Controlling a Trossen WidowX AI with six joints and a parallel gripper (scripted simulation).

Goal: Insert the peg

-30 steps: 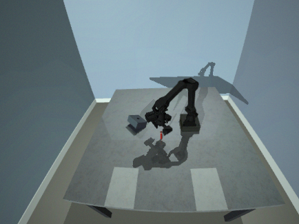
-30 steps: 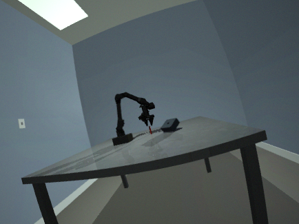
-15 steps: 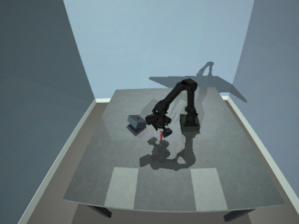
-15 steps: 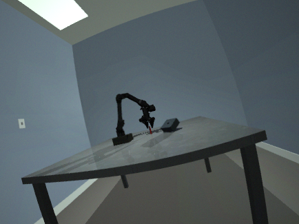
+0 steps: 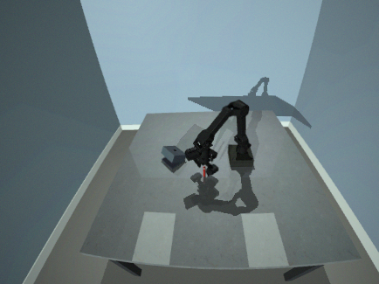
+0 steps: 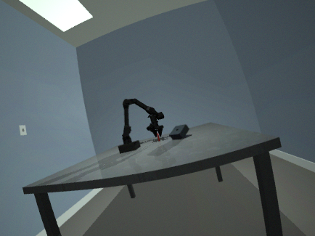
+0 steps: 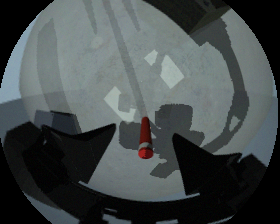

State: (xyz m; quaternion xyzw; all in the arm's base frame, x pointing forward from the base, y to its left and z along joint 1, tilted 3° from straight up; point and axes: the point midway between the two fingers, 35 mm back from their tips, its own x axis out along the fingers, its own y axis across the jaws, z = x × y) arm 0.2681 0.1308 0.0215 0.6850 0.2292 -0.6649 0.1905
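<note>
A thin red peg [image 5: 204,173] [image 6: 158,137] [image 7: 145,132] stands upright on the table; it looks round and has a pale band near its top. My gripper [image 5: 203,166] [image 6: 158,133] is open and points down over the peg. In the wrist view the peg shows between the two spread fingers, with a gap on each side. The sloped panel block [image 5: 173,155] [image 6: 181,132] is blue-grey, with one small dark hole [image 5: 175,149] [image 6: 177,130] in its face. In the wrist view the block is mostly hidden behind the left finger, and its hole cannot be seen.
The arm's dark base [image 5: 241,161] [image 6: 129,147] stands on the table [image 5: 210,242] [image 6: 203,157], on the other side of the peg from the panel block. Shadows of the arm fall around the peg. Two pale patches lie near the table's front edge in the top view.
</note>
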